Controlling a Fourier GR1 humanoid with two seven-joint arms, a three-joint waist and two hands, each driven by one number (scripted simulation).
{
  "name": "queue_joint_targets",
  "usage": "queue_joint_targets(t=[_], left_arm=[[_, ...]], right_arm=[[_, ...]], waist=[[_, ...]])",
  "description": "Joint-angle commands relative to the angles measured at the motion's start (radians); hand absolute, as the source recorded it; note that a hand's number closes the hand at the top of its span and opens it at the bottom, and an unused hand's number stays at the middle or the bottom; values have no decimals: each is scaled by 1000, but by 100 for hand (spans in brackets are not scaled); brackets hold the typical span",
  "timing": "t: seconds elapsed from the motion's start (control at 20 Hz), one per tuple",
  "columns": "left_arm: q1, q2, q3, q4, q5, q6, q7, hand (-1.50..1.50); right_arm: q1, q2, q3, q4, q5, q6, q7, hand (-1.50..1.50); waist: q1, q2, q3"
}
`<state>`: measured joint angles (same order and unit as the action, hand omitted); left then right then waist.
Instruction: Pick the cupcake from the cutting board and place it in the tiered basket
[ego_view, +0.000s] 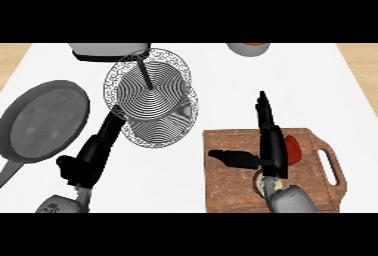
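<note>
On a white counter (221, 65) edged in pale wood, the open right hand (269, 145) hovers over the cutting board (236, 192) and cupcake (293, 150), left hand (92, 155) relaxed beside the tiered basket (151, 100).

Wooden cutting board (229, 192), wire tiered basket (151, 100)

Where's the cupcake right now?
In the head view it sits on the cutting board at lower right; the cupcake peeks out beige just below the right gripper.
</note>
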<state>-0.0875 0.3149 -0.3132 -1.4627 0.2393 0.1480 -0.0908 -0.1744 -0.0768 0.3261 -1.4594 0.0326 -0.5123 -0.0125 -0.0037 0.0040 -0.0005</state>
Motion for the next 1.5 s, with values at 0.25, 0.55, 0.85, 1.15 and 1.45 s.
queue_joint_targets(t=[0.25, 0.55, 0.85, 1.15, 1.45], left_arm=[[13, 4, 24, 45, 14, -49, -17, 0], [1, -17, 17, 85, -4, -24, -14, 0], [-41, 1, 47, 92, 18, -58, -12, 0], [-30, -4, 49, 113, 15, -82, -36, 0], [-81, -23, 57, 146, 8, -85, -17, 0]], right_arm=[[-44, -223, 136, -221, 378, 4, 453, -150], [-34, -459, 240, -223, 493, 337, 718, -150], [-135, -504, 322, -421, 438, 693, 1081, -150], [-217, -428, 323, -618, 339, 872, 1447, -150], [-211, -350, 395, -589, 504, 764, 1498, -150]], waist=[[-10, -18, -6], [-34, -25, -15], [-23, -21, -10], [-11, -13, -5], [-12, -10, -3]])
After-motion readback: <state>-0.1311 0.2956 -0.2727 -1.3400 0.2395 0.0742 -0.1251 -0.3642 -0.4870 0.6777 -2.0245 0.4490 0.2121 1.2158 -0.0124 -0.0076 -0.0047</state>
